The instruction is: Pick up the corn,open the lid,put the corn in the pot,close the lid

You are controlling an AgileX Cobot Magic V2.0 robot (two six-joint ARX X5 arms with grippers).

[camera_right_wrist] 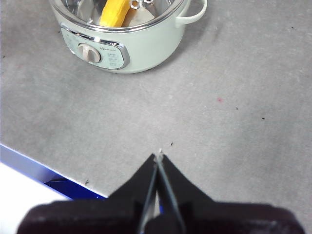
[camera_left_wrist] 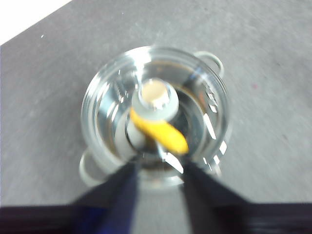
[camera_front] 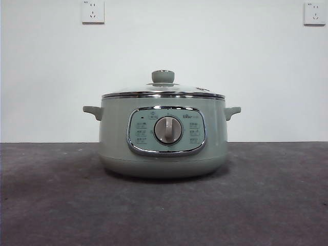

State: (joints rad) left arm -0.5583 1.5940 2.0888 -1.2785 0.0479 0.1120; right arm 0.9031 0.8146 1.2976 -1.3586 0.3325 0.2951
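Corn (camera_left_wrist: 160,130) inside pot (camera_front: 163,136), lid (camera_front: 163,92) seated — task looks done from here.

My left gripper (camera_left_wrist: 158,170) hangs directly above the pot with its jaws spread apart and nothing between them; the lid's knob (camera_left_wrist: 155,100) sits straight below, just ahead of the fingertips. Through the glass I read the cob lying slantwise across the pot floor, long axis running under the knob. My right gripper (camera_right_wrist: 157,158) waits well off over bare table (camera_right_wrist: 234,122), jaws pressed together, empty, the pot's dial side facing it. Left arm is clearly the nearer one. My judgement: only a straight lift clear remains; wrist picture is blurred, so fine contact is uncertain.
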